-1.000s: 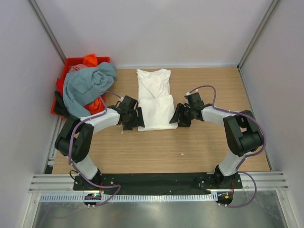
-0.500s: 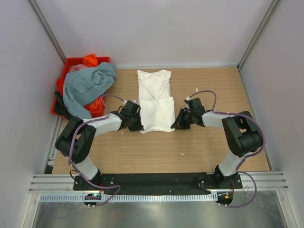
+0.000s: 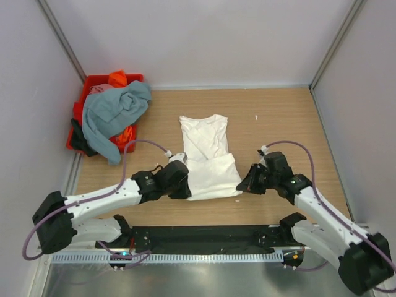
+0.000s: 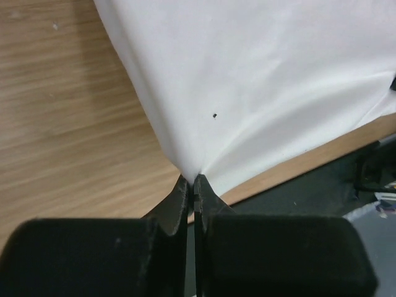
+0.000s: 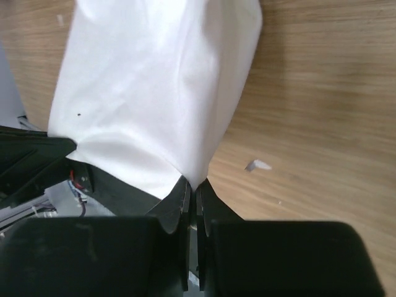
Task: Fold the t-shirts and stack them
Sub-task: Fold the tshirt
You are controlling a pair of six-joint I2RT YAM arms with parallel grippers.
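White t-shirt (image 3: 207, 158) lies part-folded mid-frame on the surface (image 3: 284, 124), with the left end effector (image 3: 186, 193) and right end effector (image 3: 244, 186) each pinched closed on a near corner; other t-shirts (image 3: 114, 114) are heaped unfolded on the red crate (image 3: 99, 79) at upper left, so I judge the task early, with nothing stacked.

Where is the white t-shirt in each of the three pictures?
Top external: white t-shirt in the middle of the wooden table.
Left wrist: fills the upper right, corner pinched by the left fingers.
Right wrist: upper left and middle, corner pinched by the right fingers.
Shared landmark: the wooden table under it.
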